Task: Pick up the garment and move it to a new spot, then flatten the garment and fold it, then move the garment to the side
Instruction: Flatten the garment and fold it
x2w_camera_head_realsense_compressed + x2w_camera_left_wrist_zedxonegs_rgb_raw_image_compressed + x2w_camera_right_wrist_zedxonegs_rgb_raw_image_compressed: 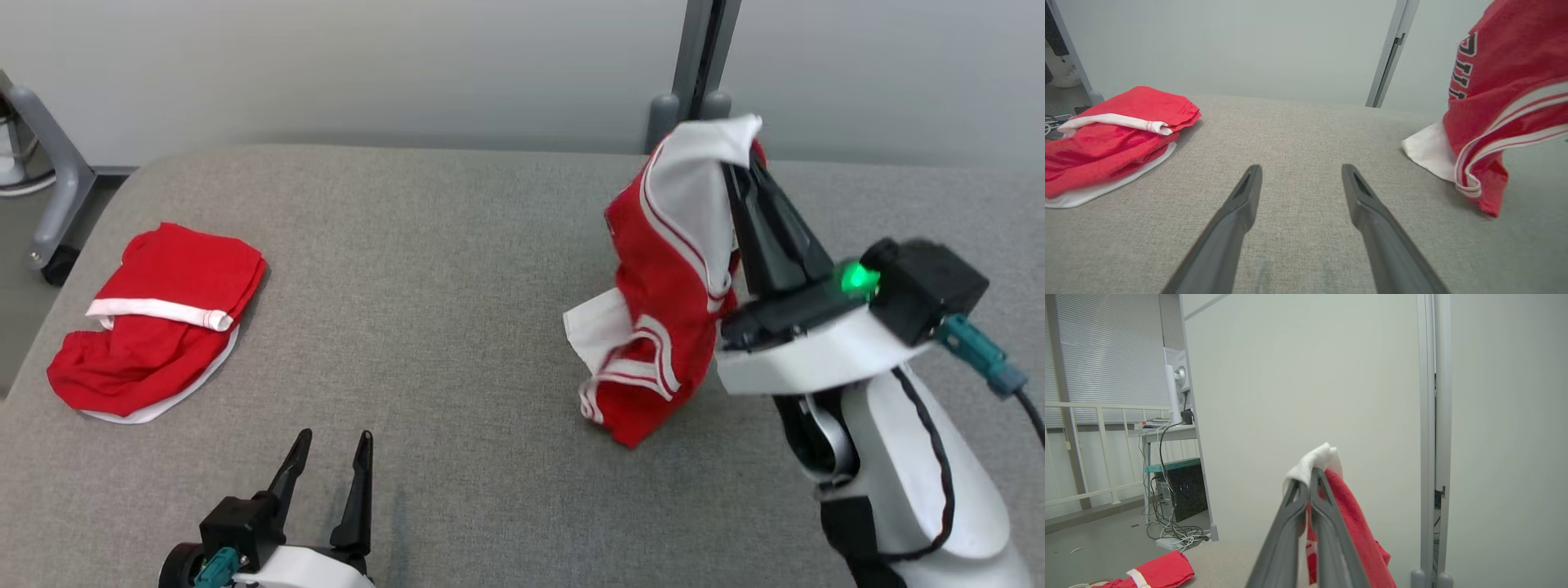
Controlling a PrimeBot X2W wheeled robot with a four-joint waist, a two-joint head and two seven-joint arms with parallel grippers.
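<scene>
Our right gripper (737, 167) was pinched on the garment (665, 278) by its top edge. We held it hanging over the right side of the table (457, 245), lowest corner down at the surface. Our left gripper (333, 441) stood spread and empty, near a red heap (163, 318).

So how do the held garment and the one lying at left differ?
The held garment hangs bunched from the shut right end effector; the left garment lies folded on the grey surface. The held garment shows striped trim and dark lettering; the left garment shows one plain white band. Both are red and white.
</scene>
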